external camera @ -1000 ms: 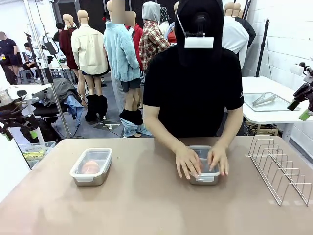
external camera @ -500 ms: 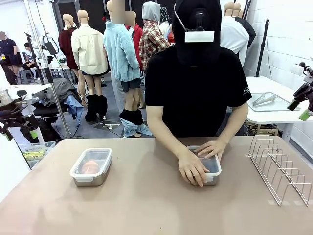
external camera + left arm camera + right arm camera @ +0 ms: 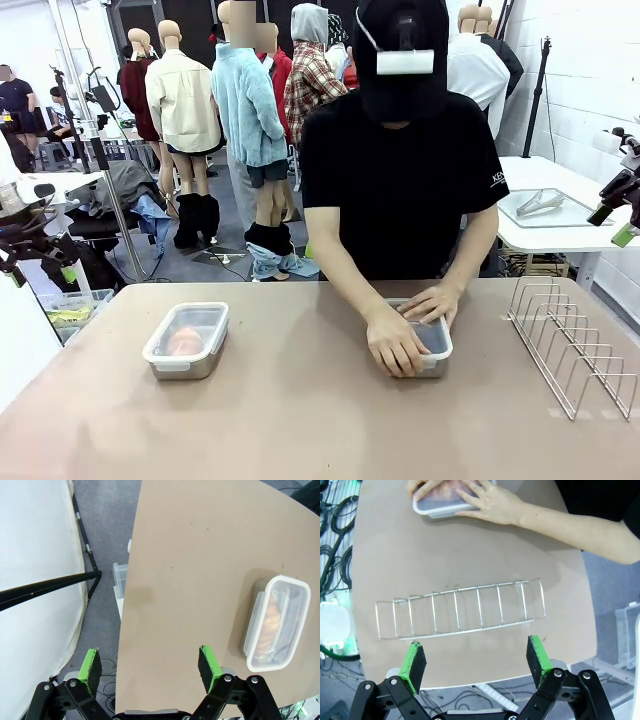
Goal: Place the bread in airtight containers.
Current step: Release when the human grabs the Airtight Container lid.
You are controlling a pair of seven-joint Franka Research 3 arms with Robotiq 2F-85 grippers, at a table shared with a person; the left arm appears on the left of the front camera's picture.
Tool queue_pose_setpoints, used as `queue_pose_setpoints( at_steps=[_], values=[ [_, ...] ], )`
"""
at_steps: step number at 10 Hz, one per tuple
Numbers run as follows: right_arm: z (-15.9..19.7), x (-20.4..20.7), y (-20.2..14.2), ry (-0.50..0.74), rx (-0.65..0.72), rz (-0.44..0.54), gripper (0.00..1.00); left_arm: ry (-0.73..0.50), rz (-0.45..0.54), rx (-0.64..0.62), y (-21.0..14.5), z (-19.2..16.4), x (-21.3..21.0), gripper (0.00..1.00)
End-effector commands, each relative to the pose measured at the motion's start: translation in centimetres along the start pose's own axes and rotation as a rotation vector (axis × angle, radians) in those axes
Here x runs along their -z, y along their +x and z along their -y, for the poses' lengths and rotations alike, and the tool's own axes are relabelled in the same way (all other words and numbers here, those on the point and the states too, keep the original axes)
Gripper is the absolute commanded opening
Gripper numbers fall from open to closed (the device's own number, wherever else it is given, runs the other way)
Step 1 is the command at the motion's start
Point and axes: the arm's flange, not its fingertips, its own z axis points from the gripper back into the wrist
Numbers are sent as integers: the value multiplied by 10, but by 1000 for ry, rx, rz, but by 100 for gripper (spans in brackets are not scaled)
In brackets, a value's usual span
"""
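One airtight container (image 3: 187, 340), a steel tin with a clear clipped lid, stands on the table's left half with a golden bread roll (image 3: 184, 342) inside. The left wrist view shows that container (image 3: 277, 622) and its bread (image 3: 269, 625) well off to the right of my left gripper (image 3: 150, 665), which hangs open over the table's edge. A person presses both hands (image 3: 395, 343) on the lid of a second container (image 3: 438, 345) at centre right; its contents are hidden. My right gripper (image 3: 476, 661) is open above the near table edge, with this container (image 3: 445, 504) far ahead.
A wire rack (image 3: 572, 345) lies on the table's right side; in the right wrist view the rack (image 3: 460, 611) sits just beyond my fingers. The person's forearm (image 3: 570, 525) reaches across the far corner. Floor and a plastic bin (image 3: 120, 580) lie off the left edge.
The person's hands have shifted on the right container's lid, from both lying flat side by side to one at the near corner and one at the far edge. Neither gripper has moved.
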Motion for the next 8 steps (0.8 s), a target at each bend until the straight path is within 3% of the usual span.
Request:
queue_pose_setpoints(
  at_steps=[1,8],
  values=[
    [0,-1,0,12,-14,-4,100,2,-3,-3,-1,-1,-1,100],
    [0,-1,0,12,-14,-4,100,2,-3,-3,-1,-1,-1,100]
  ],
)
